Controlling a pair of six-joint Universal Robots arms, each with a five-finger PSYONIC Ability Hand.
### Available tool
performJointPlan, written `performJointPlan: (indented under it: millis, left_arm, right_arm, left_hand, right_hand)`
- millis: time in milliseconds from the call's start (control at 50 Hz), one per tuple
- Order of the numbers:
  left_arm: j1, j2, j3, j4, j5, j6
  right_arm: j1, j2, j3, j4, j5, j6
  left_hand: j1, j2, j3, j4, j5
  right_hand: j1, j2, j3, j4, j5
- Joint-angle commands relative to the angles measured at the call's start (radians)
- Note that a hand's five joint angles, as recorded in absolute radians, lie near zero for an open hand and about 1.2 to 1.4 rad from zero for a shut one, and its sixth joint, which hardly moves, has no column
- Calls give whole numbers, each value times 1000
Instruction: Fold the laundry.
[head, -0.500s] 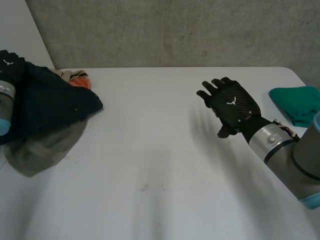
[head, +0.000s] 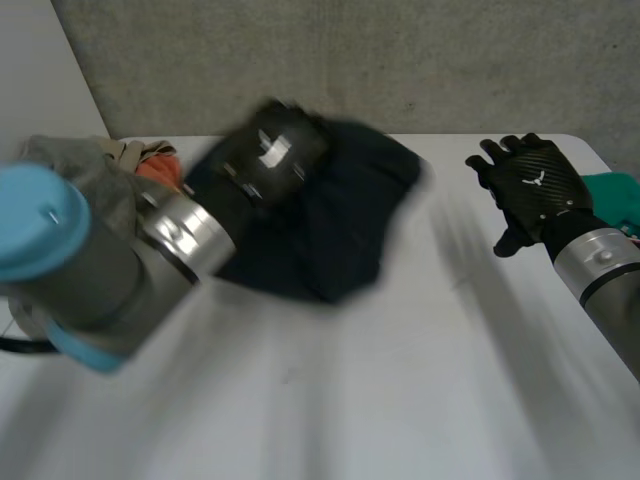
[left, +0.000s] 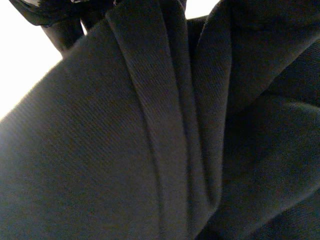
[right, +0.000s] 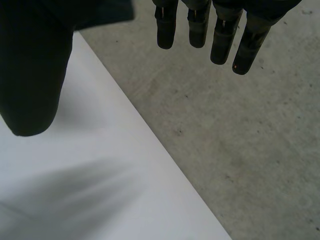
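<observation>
Over mid-worktop (head: 330, 400), the dark garment (head: 345, 225) is being swung across by the left robot hand (head: 272, 148). Half a second ago it was lying on the laundry pile (head: 85, 170) at the left edge. One piece is thus being separated for folding, and spreading it flat is judged to be next. Pleats are being drawn up into the hand in the left wrist view, so the cloth is judged clamped. The left arm is being stretched well across. The right robot hand (head: 530, 190) is being held open and empty, fingers (right: 200, 30) straight, and has been pulled back toward the green cloth (head: 615, 200).
</observation>
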Motion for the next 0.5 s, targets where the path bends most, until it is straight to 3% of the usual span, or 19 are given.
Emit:
performJointPlan:
  millis: [20, 40, 220, 360, 500]
  left_arm:
    - [-86, -23, -104, -25, 25, 3]
    - [-89, -23, -114, -42, 21, 8]
    - [-81, 81, -103, -217, -18, 49]
    - [-75, 202, -88, -314, -168, 16]
    - [-64, 207, -45, -346, -288, -1]
  right_arm:
    - [-33, 1, 10, 7, -1, 4]
    - [-34, 1, 10, 8, -3, 4]
    - [-57, -13, -31, 96, -9, 4]
    - [-62, -52, -186, 460, -14, 70]
    - [-73, -38, -339, 821, -17, 162]
  left_hand:
    - [-508, -581, -558, -600, -481]
    - [-786, -859, -837, -879, -760]
    - [-801, -874, -851, -893, -775]
    - [-804, -877, -854, -896, -778]
    - [-810, -883, -860, -902, -783]
  right_hand:
    - [-27, -43, -40, -59, -64]
    - [-27, -43, -40, -59, -64]
    - [-27, -43, -40, -59, -64]
    - [-27, -43, -40, -59, -64]
    - [-27, -43, -40, -59, -64]
